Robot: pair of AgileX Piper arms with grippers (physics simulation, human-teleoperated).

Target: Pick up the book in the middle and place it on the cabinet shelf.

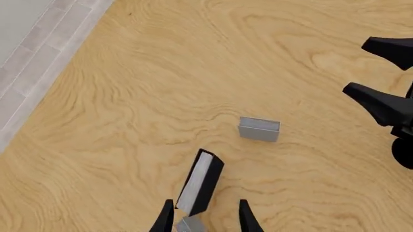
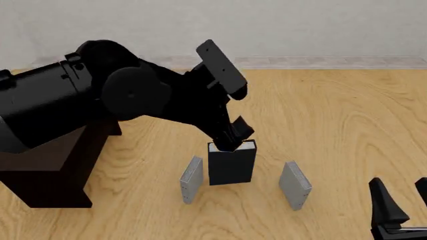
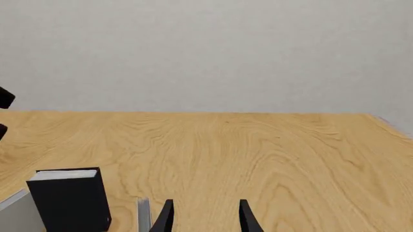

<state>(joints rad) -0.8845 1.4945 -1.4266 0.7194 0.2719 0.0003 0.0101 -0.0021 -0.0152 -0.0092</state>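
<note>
The book point(image 2: 231, 164), a thick black hardcover with white page edges, stands upright on the wooden table between two thinner grey books. My left gripper point(image 2: 233, 141) hovers well above it. In the left wrist view the book point(image 1: 201, 181) lies between the spread fingers of the left gripper point(image 1: 205, 205), which is open. The cabinet shelf point(image 2: 47, 172), dark brown and low, stands at the left, partly hidden by the left arm. My right gripper point(image 2: 402, 200) waits open at the near right, away from the books; the book point(image 3: 67, 200) shows ahead of the right gripper point(image 3: 205, 212).
One grey book point(image 2: 191, 179) stands just left of the black one and another grey book point(image 2: 295, 185) stands to its right. The bulky left arm point(image 2: 100, 95) stretches over the cabinet. A pale wall and baseboard point(image 2: 320, 61) run along the far side.
</note>
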